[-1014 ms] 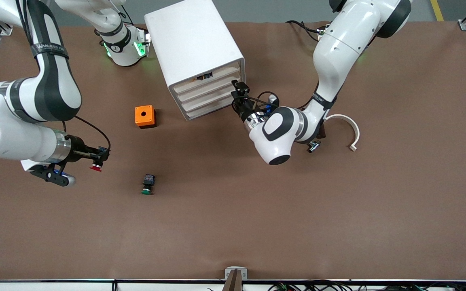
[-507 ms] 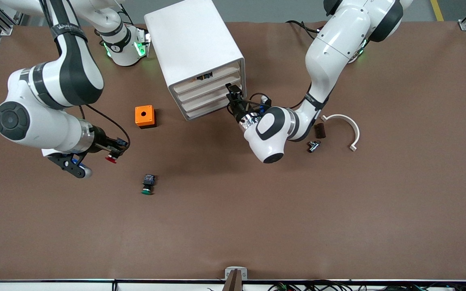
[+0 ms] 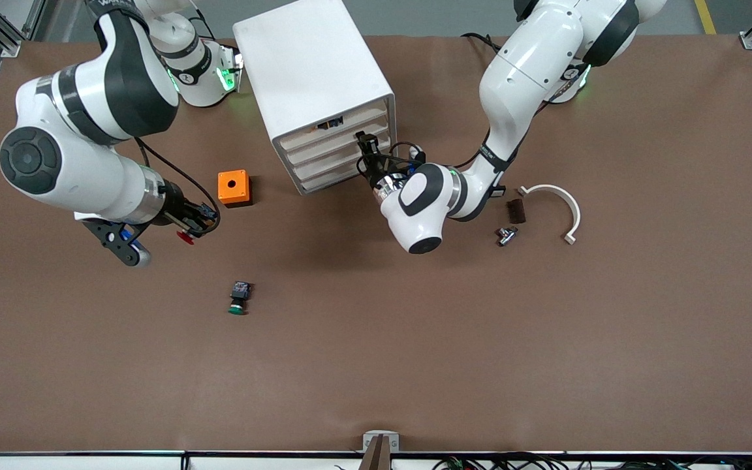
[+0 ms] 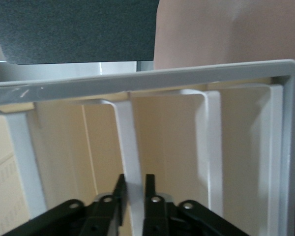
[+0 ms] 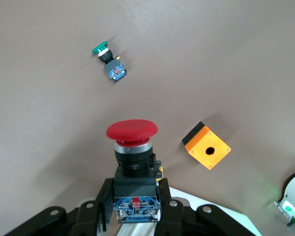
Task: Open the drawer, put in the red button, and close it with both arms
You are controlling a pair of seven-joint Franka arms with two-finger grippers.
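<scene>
Left pincer (image 3: pixel 363 140) pinches the drawer (image 3: pixel 340 145) front; right pincer (image 3: pixel 201 219), at the cabinet's (image 3: pixel 314 85) 8 o'clock, clamps the red button (image 5: pixel 132 132) above the worktop (image 3: pixel 415 339).

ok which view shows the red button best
The right wrist view: the red button fills the middle of the picture, red cap up, with the right gripper shut on its black-blue body. The front view shows only a small red cap at that gripper, over the table. The left wrist view does not show it.
</scene>
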